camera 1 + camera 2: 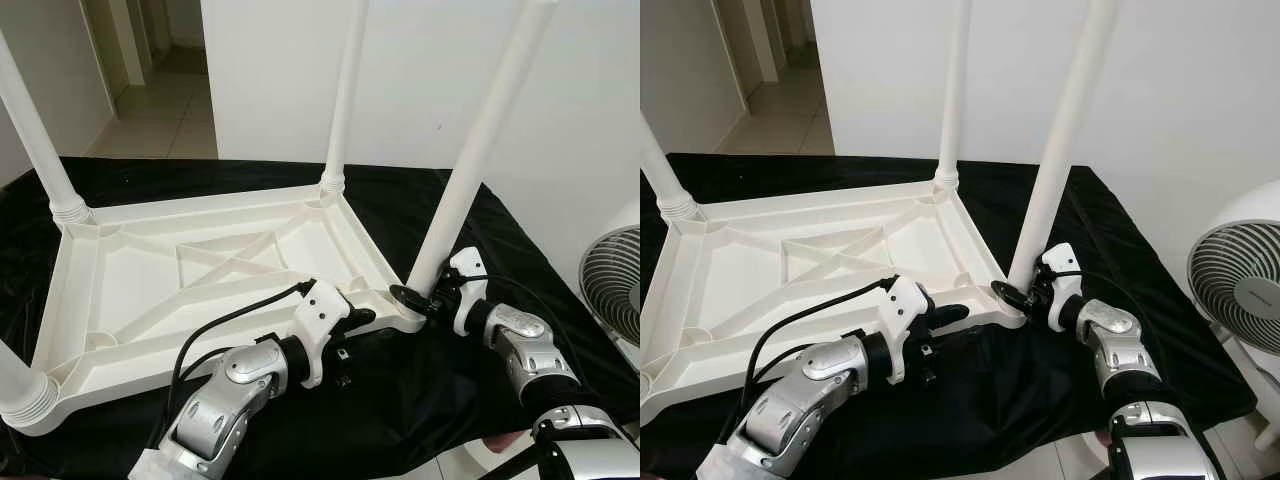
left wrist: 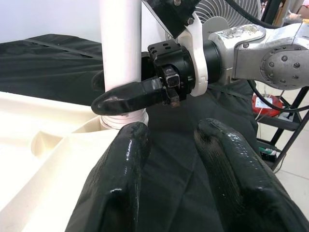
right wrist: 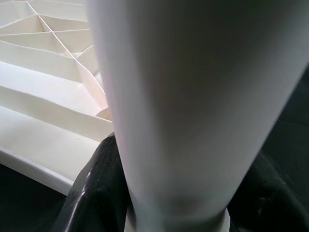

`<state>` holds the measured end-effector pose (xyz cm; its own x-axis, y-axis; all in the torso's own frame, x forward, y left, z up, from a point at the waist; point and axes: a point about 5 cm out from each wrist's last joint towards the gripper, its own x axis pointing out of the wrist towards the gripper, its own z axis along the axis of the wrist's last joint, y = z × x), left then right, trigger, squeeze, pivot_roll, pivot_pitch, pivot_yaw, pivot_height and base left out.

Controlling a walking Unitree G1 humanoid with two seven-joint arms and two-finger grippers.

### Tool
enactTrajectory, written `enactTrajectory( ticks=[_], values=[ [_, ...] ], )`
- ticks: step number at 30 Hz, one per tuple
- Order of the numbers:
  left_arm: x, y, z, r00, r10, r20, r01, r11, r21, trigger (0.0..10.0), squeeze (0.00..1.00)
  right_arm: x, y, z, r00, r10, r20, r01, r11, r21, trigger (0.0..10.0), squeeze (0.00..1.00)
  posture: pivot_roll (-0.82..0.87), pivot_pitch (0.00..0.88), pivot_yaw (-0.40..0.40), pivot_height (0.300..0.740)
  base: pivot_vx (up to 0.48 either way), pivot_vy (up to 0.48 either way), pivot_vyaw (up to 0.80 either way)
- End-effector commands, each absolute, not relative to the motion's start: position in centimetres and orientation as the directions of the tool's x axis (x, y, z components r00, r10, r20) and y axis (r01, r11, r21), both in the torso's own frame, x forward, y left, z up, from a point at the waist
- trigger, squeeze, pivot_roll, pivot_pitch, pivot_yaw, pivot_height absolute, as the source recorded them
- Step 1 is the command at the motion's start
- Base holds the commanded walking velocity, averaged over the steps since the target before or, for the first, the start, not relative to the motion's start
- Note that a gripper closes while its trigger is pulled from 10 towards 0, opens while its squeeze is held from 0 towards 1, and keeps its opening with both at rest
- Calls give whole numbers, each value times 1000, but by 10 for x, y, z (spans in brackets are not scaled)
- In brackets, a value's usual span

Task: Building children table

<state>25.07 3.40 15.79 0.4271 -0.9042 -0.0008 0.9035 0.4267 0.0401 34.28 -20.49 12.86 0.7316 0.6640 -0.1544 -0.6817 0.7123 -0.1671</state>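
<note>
A white plastic table top (image 1: 200,270) lies upside down on a black cloth (image 1: 420,400), its legs pointing up. My right gripper (image 1: 415,298) is shut on the base of the near right leg (image 1: 470,170), just above the corner socket. In the right wrist view that leg (image 3: 193,96) stands between the black fingers (image 3: 91,193). My left gripper (image 1: 360,320) hovers at the table's near rim, just left of that corner. It is open (image 2: 171,133), with only cloth and rim seen between its fingers, and it faces the leg (image 2: 120,43).
Three more legs stand upright: far right (image 1: 345,90), far left (image 1: 35,130) and near left (image 1: 15,380). A white fan (image 1: 610,280) stands at the right, past the cloth's edge. A white wall (image 1: 430,70) rises close behind, with a doorway (image 1: 160,80) at the far left.
</note>
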Motion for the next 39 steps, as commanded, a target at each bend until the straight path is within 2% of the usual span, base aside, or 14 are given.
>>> enactTrajectory(
  ticks=[1,2,3,11,17,21,22,23,27,28,29,32,37,39],
  values=[
    [252,33,161,428,-904,3,903,428,42,10000,0,337,-210,118,725,655,-214,-689,697,-198,2275,0,22,0,-33,740,0,0,0],
    [252,33,161,428,-904,3,903,428,42,10000,0,337,-210,118,725,655,-214,-689,697,-198,2275,0,22,0,-33,740,0,0,0],
    [252,33,161,428,-904,3,903,428,42,10000,0,338,-211,118,734,647,-209,-679,705,-203,10000,0,22,0,-33,740,0,0,0],
    [249,33,160,430,-903,0,902,430,35,10000,0,337,-208,107,849,495,-187,-525,831,-183,10000,0,27,12,-39,740,0,0,0],
    [247,33,158,430,-903,-2,903,429,33,10000,0,333,-200,103,881,447,-154,-469,867,-168,10000,0,29,12,-45,740,0,0,0],
    [246,31,157,424,-906,-4,905,424,29,10000,0,327,-188,102,967,242,-77,-248,965,-84,10000,0,25,7,-52,740,0,0,0],
    [246,31,157,424,-906,-4,905,424,29,10000,0,327,-188,102,967,242,-77,-248,965,-84,10000,0,25,7,-52,740,0,0,0],
    [246,31,157,422,-907,-4,906,421,29,10000,0,323,-186,100,993,96,-66,-100,993,-68,10000,0,23,4,-54,740,0,0,0],
    [245,30,156,418,-908,-4,908,418,29,10000,0,311,-182,97,989,-131,-65,126,989,-72,10000,0,24,0,-57,740,0,0,0],
    [245,30,156,418,-908,-4,908,418,29,10000,0,311,-182,97,989,-131,-65,126,989,-72,10000,0,24,0,-57,740,0,0,0],
    [245,29,156,416,-909,-4,909,416,28,10000,0,303,-174,97,972,-225,-66,224,974,-32,10000,0,27,0,-60,740,0,0,0],
    [245,29,156,415,-910,-4,909,415,28,10000,0,301,-171,97,966,-251,-65,250,968,-19,10000,0,27,0,-60,740,0,0,0],
    [243,28,155,412,-911,-6,911,411,24,10000,0,297,-144,100,987,-133,-90,137,990,41,10000,0,24,0,-59,740,0,0,0],
    [243,28,155,412,-911,-6,911,411,24,10000,0,297,-144,100,987,-133,-90,137,990,41,10000,0,24,0,-59,740,0,0,0]
  ],
)
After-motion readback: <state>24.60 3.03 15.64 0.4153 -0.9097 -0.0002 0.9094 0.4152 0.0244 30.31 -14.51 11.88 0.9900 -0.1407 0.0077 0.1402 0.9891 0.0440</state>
